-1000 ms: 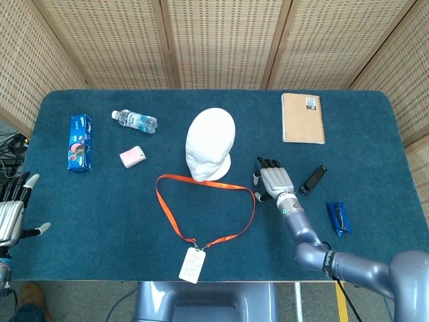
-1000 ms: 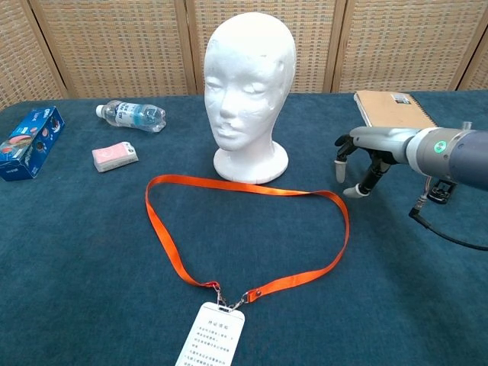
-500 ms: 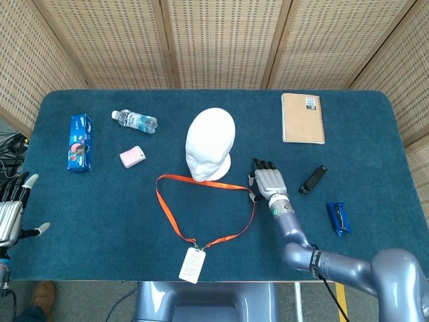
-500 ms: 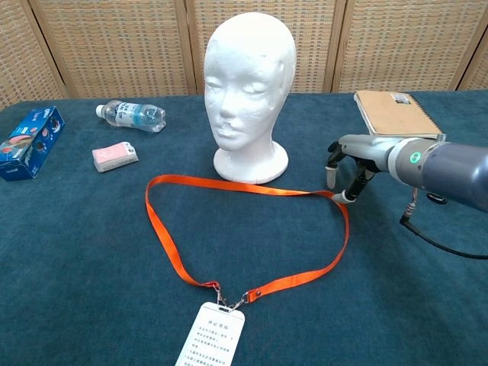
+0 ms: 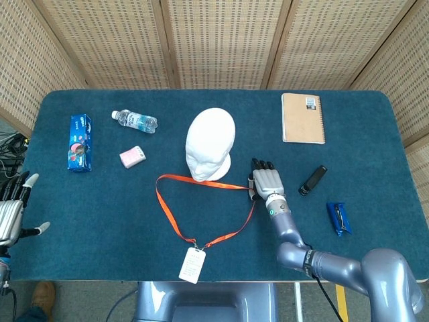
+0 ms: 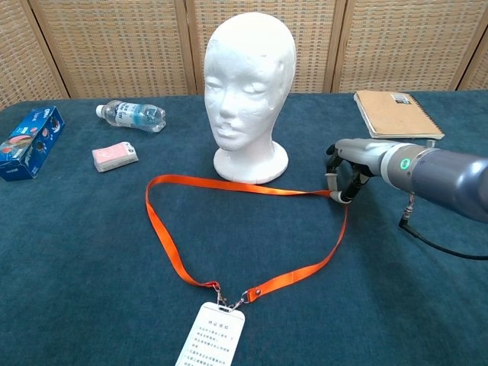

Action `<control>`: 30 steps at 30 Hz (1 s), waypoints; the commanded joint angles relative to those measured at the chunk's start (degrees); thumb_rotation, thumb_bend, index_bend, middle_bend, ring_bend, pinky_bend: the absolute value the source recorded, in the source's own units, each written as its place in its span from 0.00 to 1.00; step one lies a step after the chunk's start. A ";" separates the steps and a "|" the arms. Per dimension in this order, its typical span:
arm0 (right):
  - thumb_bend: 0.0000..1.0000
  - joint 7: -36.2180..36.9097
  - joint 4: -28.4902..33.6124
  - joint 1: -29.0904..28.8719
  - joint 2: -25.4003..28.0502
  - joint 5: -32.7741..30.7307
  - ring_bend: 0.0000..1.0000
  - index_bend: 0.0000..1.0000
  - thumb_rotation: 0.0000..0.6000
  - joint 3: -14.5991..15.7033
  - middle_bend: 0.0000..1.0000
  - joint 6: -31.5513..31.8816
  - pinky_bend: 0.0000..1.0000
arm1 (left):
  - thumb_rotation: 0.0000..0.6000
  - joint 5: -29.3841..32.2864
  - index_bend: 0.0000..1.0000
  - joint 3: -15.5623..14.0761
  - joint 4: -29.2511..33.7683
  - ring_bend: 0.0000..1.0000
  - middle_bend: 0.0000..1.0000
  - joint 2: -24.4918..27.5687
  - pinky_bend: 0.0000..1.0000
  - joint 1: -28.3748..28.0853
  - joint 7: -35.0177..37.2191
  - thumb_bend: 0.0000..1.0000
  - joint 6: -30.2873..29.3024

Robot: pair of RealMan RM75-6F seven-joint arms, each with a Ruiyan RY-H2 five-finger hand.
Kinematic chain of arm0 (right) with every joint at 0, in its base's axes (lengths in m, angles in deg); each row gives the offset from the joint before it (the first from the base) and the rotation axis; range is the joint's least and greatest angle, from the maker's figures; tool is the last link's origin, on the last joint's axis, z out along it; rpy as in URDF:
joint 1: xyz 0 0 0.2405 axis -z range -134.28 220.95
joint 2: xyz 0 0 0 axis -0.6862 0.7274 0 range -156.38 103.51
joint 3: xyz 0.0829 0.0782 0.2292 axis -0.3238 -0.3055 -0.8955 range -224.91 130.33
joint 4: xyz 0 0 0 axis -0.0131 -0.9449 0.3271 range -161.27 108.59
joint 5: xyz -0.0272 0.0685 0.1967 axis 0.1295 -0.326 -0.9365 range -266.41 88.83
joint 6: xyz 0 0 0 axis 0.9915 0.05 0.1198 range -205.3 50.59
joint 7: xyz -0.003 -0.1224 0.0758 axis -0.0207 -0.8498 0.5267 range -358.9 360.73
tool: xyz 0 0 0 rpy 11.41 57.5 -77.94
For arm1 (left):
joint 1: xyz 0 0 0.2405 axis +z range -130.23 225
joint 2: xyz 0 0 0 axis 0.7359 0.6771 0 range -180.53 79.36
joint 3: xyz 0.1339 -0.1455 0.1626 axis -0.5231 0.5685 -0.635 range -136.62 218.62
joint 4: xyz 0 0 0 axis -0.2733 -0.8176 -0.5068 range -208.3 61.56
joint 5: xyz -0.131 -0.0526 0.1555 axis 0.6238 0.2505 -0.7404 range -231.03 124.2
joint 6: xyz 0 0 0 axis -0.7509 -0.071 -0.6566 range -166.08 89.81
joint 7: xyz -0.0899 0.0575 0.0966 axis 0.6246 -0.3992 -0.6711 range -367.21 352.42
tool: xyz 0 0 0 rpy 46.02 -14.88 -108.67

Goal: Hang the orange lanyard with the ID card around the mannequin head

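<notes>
Left hand (image 5: 12, 213) hangs off the table's left edge, fingers spread, empty. A capped water bottle (image 6: 131, 115) lies on its side. The orange lanyard (image 6: 252, 191) lies before the mannequin head (image 6: 249, 84); right hand (image 6: 345, 169) pinches its right corner

Our right hand (image 5: 265, 181) reaches low across the table from the near right, forearm angled inward, fingers curled downward with fingertips (image 6: 336, 191) pinching the orange lanyard (image 6: 229, 185) at its right corner. Our left hand (image 5: 12, 213) hangs off the table's left edge, fingers apart, holding nothing.
</notes>
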 commanded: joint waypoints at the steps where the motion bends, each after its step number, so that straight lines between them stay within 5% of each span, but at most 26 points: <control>1: 0.66 -0.15 -0.13 0.14 0.02 0.66 0.00 0.62 1.00 0.31 0.00 -0.02 0.00 | 1.00 0.09 0.00 -0.10 -0.10 0.00 0.00 -0.14 0.00 -0.15 -0.23 0.00 0.29; 12: 0.67 4.07 3.10 2.06 2.38 7.27 0.00 0.67 1.00 0.70 0.00 -0.30 0.00 | 1.00 0.39 0.00 1.03 -1.78 0.00 0.00 -1.19 0.00 -3.07 1.19 0.00 4.03; 19: 0.67 7.01 5.03 3.00 4.26 9.79 0.00 0.68 1.00 0.38 0.00 -1.25 0.00 | 1.00 -0.89 0.01 4.35 -7.54 0.00 0.00 -4.82 0.00 -12.80 4.17 0.00 14.50; 22: 0.67 7.67 5.71 3.10 4.69 10.34 0.00 0.68 1.00 0.21 0.00 -1.46 0.00 | 1.00 -3.00 0.12 5.03 -10.17 0.00 0.00 -6.98 0.00 -17.10 8.27 0.01 18.99; 27: 0.67 8.09 6.87 3.00 5.55 11.07 0.00 0.68 1.00 0.25 0.00 -1.98 0.00 | 1.00 -5.14 0.31 6.59 -19.13 0.00 0.00 -15.28 0.00 -23.56 11.11 0.25 21.80; 30: 0.67 8.18 6.96 2.73 5.65 10.86 0.00 0.68 1.00 0.09 0.00 -2.32 0.00 | 1.00 -4.71 0.35 6.92 -23.39 0.00 0.00 -19.63 0.00 -26.72 10.84 0.31 24.20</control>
